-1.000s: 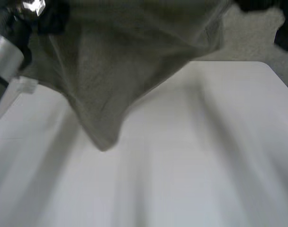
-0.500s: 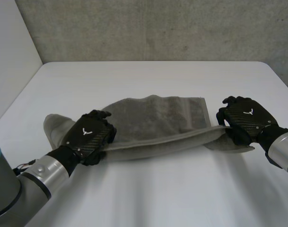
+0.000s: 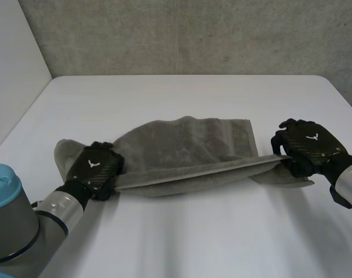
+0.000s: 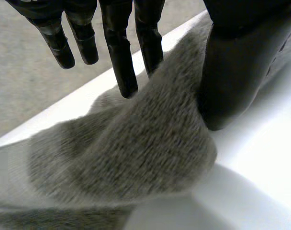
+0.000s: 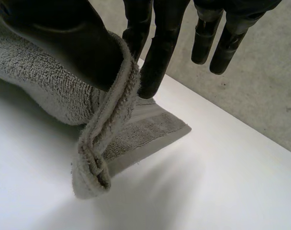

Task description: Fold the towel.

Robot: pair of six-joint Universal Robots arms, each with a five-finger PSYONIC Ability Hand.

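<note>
Towel: the grey terry-cloth towel (image 3: 187, 142) lies rumpled across the middle of the white tabletop (image 3: 182, 231). Its near long edge is lifted into a taut strip between my two hands, and the rest lies slack behind it with a wavy far edge.
Left end: a loose fold bulges out past my left hand (image 3: 96, 168) and rests on the tabletop.
Left hand: opened wider and sliding left along the towel's near edge. In the left wrist view the cloth lies loose between my thumb and my straight fingers (image 4: 120, 57).
Right hand: my right hand (image 3: 306, 145) is clamped on the right end, with the hemmed edge pinched between thumb and a finger and the corner drooping below it.
Edges: the towel sits well inside every tabletop edge. My right hand is the nearer one to a side edge.
Open room: bare tabletop runs wide on my side of the towel, and another clear band lies beyond it up to the grey concrete wall (image 3: 193, 35).
Left arm: its light-blue cap (image 3: 3, 188) sits at the near left corner.
</note>
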